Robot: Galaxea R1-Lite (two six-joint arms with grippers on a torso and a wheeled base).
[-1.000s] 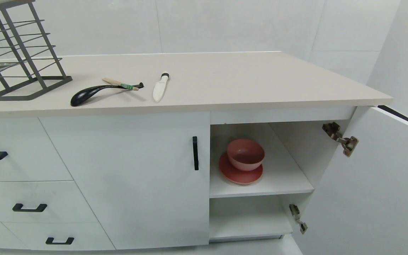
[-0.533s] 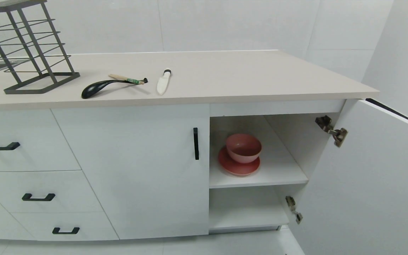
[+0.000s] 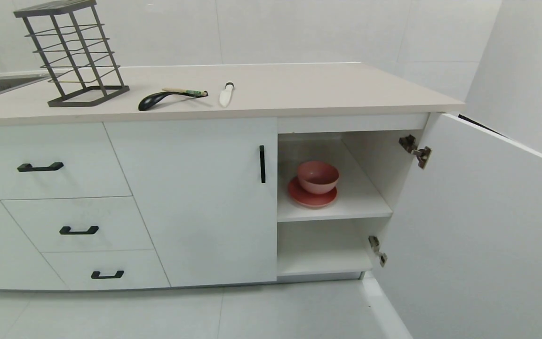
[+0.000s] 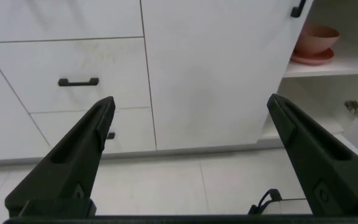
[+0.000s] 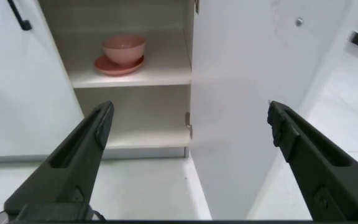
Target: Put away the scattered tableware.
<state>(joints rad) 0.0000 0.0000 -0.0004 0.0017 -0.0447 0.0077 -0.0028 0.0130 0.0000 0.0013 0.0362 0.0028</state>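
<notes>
Left end effector (image 4: 191, 102), spread wide and empty, hangs low before the closed door (image 4: 216, 68). Right end effector (image 5: 190, 109), likewise open and empty, faces the open cupboard. Well ahead of it, one bowl (image 5: 123, 48) sits on one plate (image 5: 118, 65) on the upper shelf (image 5: 160, 76). On the counter (image 3: 299, 89) above lie one spoon (image 3: 158, 98), chopsticks (image 3: 184, 91) touching it, and one knife (image 3: 226, 95)

Head looks down; wrists face cabinet (image 3: 195, 197) (all share bowl (image 3: 318, 175)).

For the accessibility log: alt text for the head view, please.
An open white cabinet shows a pink bowl on a red plate on its upper shelf. On the countertop above lie a black spoon, chopsticks and a white knife, beside a wire rack.
</notes>
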